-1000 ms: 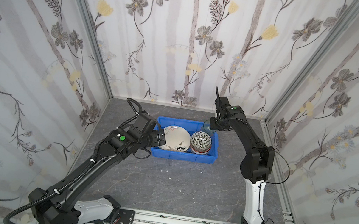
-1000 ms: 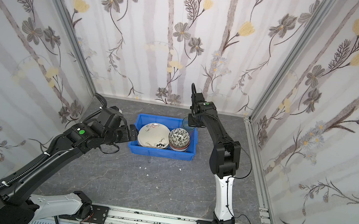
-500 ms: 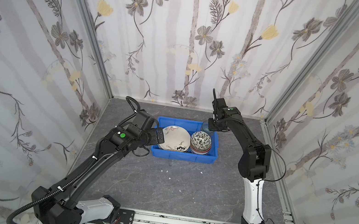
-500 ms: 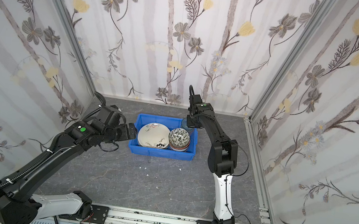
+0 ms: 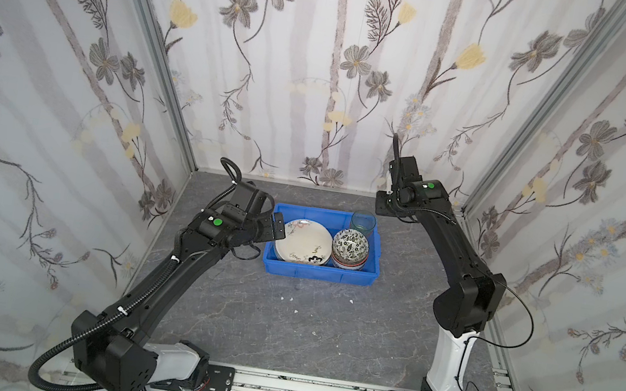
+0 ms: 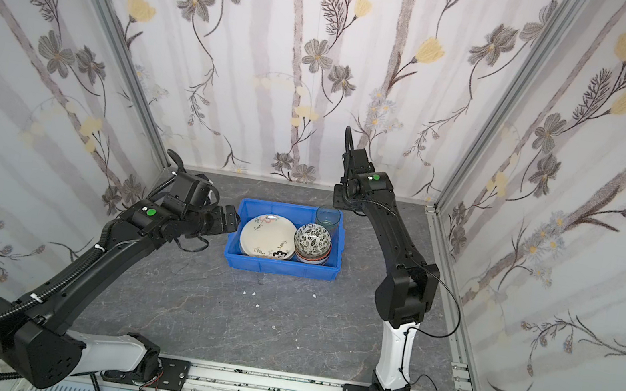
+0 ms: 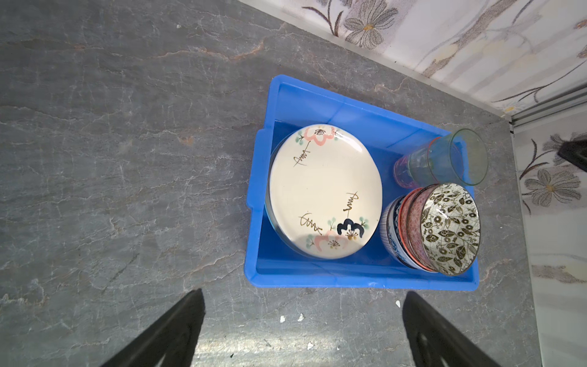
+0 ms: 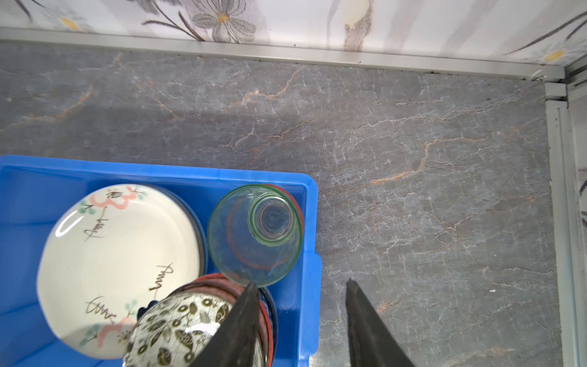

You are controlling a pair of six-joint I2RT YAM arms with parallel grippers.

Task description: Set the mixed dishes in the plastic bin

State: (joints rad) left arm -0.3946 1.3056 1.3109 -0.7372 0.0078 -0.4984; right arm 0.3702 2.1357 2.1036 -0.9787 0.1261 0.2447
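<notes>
Bin of shallow bright blue plastic (image 5: 316, 273) holds round cream floral plate (image 5: 302, 241), black-white leaf bowl (image 5: 350, 245) atop stacked bowls (image 7: 394, 228), 2 nested translucent tumblers (image 5: 362, 224), green inside pink. Left gripper (image 7: 303, 294) and right gripper (image 8: 300, 282) gape empty.

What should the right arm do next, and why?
Probably swing the right gripper away from the blue bin. Its jaws stand apart with nothing between them. The green tumbler sits upright in the pink tumbler inside the bin, and no dish shows outside it. The gripper is already well above the bowl stack, so it can swing away.
</notes>
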